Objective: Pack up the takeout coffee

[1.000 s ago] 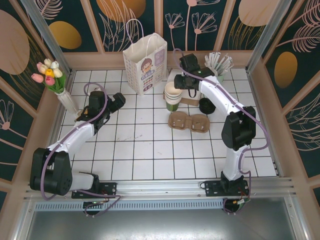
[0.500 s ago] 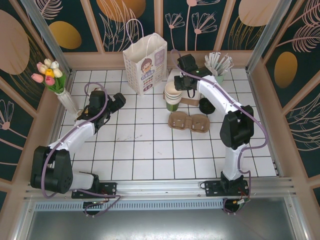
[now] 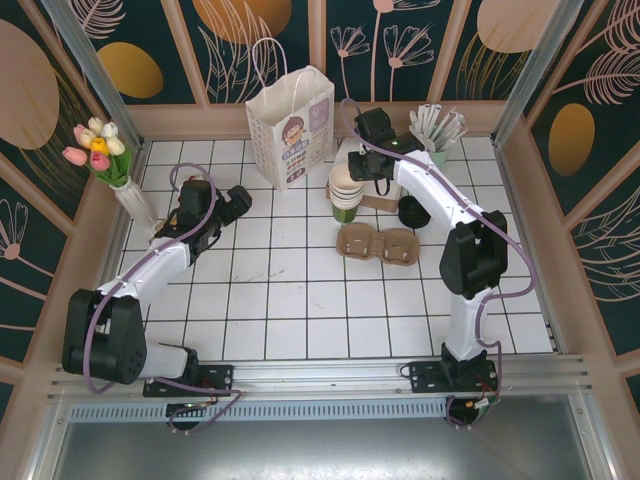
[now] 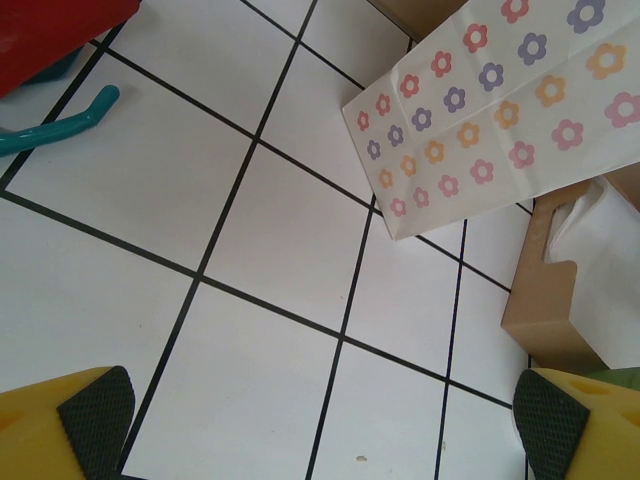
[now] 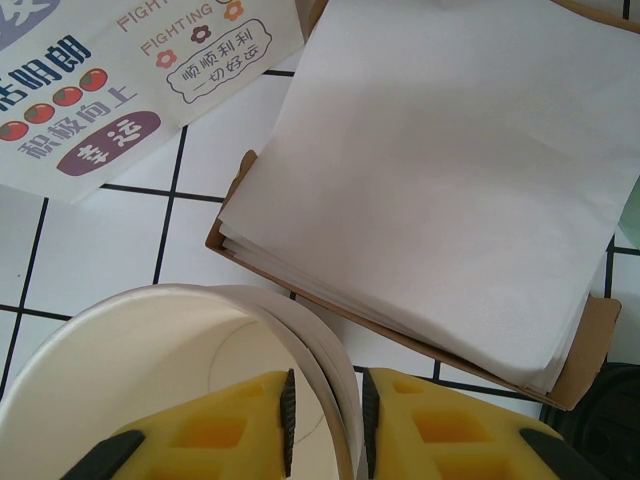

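- Looking down from the top camera, you see the right arm rise from its base at the near edge. Its elbow is bent high over the right of the tabletop. The forearm reaches away and left, so the right claw comes down at the right rim of the takeout coffee cup.
- The cup stands upright on the tiles, near the white paper bag and to its right, just beyond the brown cup carrier.
- Your left arm lies low along the left side. The left claw is over bare tiles, well apart from the cup.
- Compared with a second ago, the right claw sits a touch farther left and its elbow has swung slightly with it. The cup, the bag and the left arm are where they were.
- From the left wrist camera, the left claw's fingers are spread wide at the two lower corners, with nothing between them but tile. The bag's flowered side is ahead.
- From the right wrist camera, the pads are nearly together, one inside the cup and one outside. They are still closing on its cream wall at the rim.
- A stack of white napkins lies just beyond the cup in a cardboard tray.
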